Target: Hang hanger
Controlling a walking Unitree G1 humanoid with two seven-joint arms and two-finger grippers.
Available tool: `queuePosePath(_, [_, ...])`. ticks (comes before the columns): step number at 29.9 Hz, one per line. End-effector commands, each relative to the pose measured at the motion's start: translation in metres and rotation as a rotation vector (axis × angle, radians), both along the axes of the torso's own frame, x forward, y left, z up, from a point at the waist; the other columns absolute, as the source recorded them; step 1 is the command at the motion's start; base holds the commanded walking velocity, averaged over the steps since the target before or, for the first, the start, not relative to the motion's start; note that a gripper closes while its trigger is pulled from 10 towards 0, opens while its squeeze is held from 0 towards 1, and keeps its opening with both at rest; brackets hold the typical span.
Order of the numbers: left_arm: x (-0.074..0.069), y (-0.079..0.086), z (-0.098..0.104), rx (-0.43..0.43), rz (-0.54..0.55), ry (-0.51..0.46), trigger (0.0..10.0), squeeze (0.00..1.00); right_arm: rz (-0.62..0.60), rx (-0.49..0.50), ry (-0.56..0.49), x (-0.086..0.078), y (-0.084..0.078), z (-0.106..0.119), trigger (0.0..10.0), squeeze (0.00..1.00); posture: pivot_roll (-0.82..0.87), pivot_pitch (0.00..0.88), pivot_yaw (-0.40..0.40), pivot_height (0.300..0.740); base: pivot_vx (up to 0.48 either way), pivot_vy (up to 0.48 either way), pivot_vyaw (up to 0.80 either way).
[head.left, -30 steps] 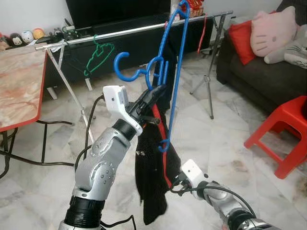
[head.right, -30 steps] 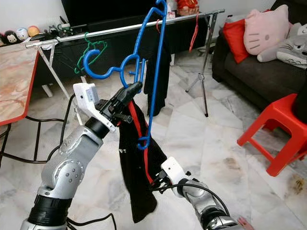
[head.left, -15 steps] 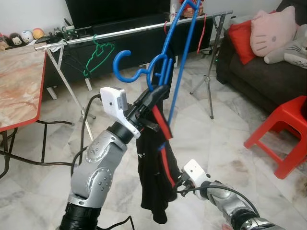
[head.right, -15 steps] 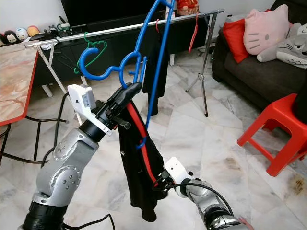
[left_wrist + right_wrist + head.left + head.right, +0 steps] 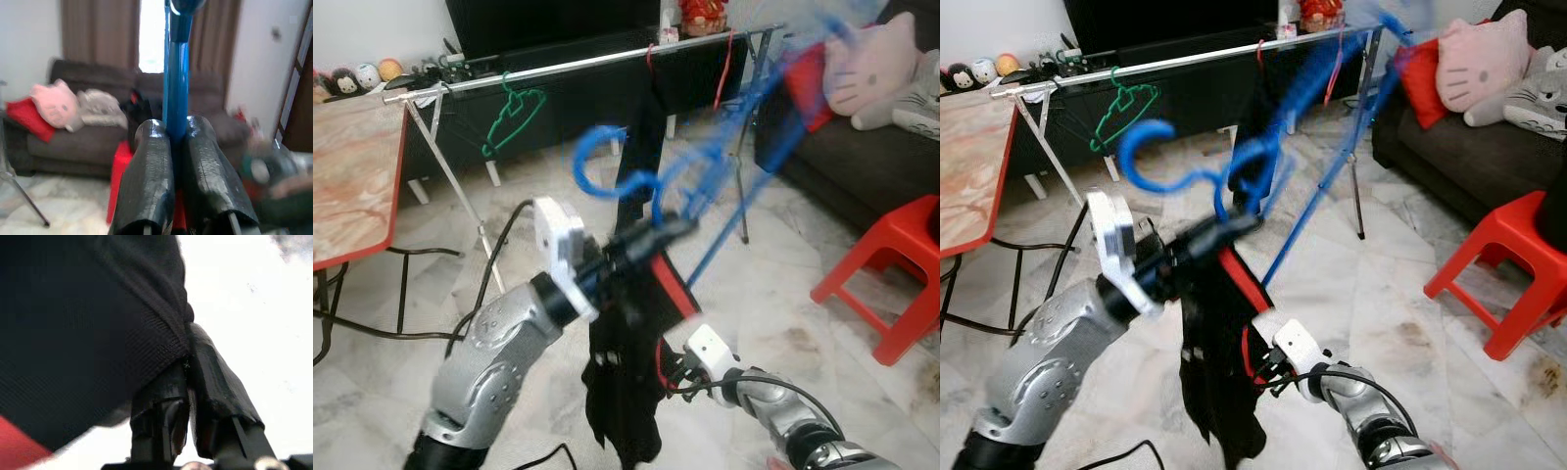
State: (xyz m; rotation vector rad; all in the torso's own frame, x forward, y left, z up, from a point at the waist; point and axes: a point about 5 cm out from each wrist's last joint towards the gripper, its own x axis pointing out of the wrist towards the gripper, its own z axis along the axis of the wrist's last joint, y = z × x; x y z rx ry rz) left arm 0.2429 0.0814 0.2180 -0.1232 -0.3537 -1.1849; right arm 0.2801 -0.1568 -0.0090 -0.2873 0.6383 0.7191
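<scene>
Red stool (image 5: 889,279) by dark sofa (image 5: 862,147) w/ pink plush (image 5: 871,73); table (image 5: 347,176) opposite.

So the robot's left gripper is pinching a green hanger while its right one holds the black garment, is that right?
Not quite: the hanger pinched in the left gripper is blue, as the left wrist view shows. The green hanger hangs on the rail behind. The right gripper does hold the black garment.

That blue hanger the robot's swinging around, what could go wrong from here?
The blue hanger is blurred mid-swing, pinched only by the left gripper, so it may twist or slip. The right gripper grips the black garment and could drag it off. The hook could miss the rail.
</scene>
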Motion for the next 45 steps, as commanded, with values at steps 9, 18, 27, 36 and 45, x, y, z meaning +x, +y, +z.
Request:
queuePosePath(9, [0.003, 0.001, -0.002, 0.137, 0.08, -0.186, 10.0, 0.0, 0.039, 0.022, 0.025, 0.0, 0.007, 0.0, 0.0, 0.0, -0.09, 0.0, 0.052, 0.74, 0.0, 0.0, 0.0])
queuePosePath(18, [-0.006, 0.019, -0.023, 0.368, -0.007, -0.223, 10.0, 0.0, 0.03, 0.01, 0.03, 0.001, -0.001, 0.002, 0.0, 0.0, -0.09, 0.0, 0.054, 0.74, 0.0, 0.0, 0.0])
queuePosePath(27, [0.001, 0.052, -0.051, 0.549, 0.113, -0.195, 10.0, 0.0, 0.02, 0.006, 0.032, 0.002, -0.003, 0.003, 0.0, 0.0, -0.09, 0.0, 0.056, 0.74, 0.0, 0.0, 0.0])
queuePosePath(36, [0.004, 0.082, -0.079, 0.738, 0.226, -0.17, 10.0, 0.0, -0.034, -0.025, 0.014, 0.008, -0.022, 0.009, 0.0, 0.0, -0.08, 0.0, 0.061, 0.74, 0.0, 0.0, 0.0])
queuePosePath(45, [0.011, 0.093, -0.084, 0.779, 0.284, -0.157, 10.0, 0.0, -0.03, -0.035, 0.043, 0.002, -0.023, 0.004, 0.0, 0.0, -0.08, 0.0, 0.068, 0.74, 0.0, 0.0, 0.0])
